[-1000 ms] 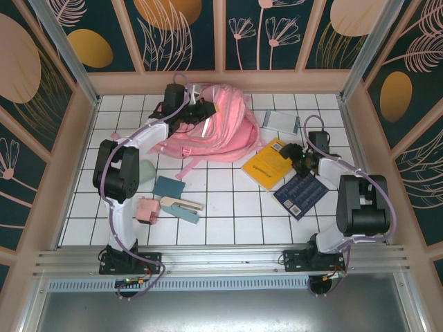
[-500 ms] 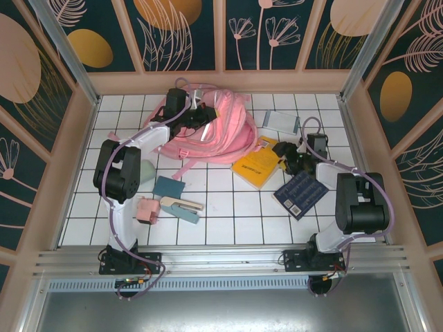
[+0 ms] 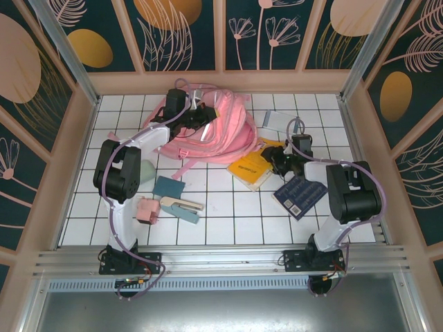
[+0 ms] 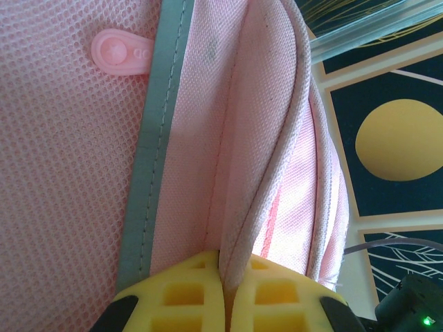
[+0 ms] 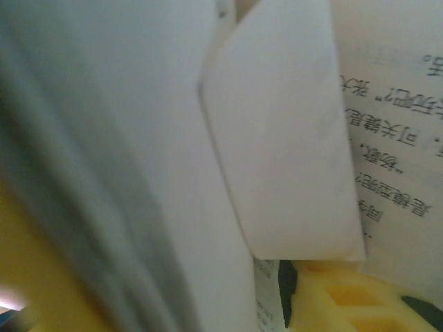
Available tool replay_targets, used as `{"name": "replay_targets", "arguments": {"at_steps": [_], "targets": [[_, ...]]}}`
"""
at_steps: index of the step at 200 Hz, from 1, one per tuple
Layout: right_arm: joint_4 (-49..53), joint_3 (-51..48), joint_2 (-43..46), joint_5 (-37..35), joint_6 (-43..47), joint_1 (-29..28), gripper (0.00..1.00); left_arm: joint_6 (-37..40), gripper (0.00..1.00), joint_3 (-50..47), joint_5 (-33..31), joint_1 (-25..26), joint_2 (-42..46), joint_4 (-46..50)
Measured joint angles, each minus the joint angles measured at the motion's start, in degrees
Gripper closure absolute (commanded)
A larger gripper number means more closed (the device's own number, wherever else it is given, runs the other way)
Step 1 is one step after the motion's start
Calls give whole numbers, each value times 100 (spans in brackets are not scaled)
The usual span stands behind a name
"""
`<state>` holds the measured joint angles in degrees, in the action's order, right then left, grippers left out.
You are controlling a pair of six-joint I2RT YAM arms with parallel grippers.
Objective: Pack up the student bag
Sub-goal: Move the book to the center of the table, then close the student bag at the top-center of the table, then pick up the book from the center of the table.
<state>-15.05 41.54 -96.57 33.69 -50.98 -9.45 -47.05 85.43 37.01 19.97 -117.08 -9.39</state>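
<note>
The student bag (image 3: pixel 223 130), pink with silvery strips, lies at the back of the tiled table. My left gripper (image 3: pixel 199 115) is at its top left side. In the left wrist view that gripper (image 4: pixel 227 277) is shut on a piped edge of the bag's pink fabric (image 4: pixel 197 138). My right gripper (image 3: pixel 278 161) is at the right edge of a yellow book (image 3: pixel 248 169), which lies against the bag's right side. In the right wrist view the book's white printed pages (image 5: pixel 284 138) lie across the jaws, with one yellow fingertip (image 5: pixel 346 304) showing below them. Whether the pads press the pages is hidden.
A dark blue book (image 3: pixel 301 194) lies right of the yellow one, and a grey pouch (image 3: pixel 280 122) behind it. At the left front lie a teal booklet (image 3: pixel 169 187), a pink item (image 3: pixel 147 209) and a long teal-and-cream case (image 3: pixel 183 206). Wooden walls enclose the table.
My right gripper has moved left toward the bag, and the yellow book has slid left with it against the bag. The left gripper kept hold of the bag's edge and is now still.
</note>
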Motion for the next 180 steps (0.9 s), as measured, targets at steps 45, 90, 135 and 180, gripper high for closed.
{"name": "replay_targets", "arguments": {"at_steps": [45,90,135,180], "targets": [[-52,-9,-2,-111,-179,-59,59,0,100,0,0,0,0,4],[804,437,164,-437,-131,-297,61,2,100,4,-2,0,0,22],[1823,1060,326,-883,302,-505,61,4,100,7,-2,0,0,28],[1663,756,299,-962,232,-522,68,4,100,7,-2,0,0,44]]}}
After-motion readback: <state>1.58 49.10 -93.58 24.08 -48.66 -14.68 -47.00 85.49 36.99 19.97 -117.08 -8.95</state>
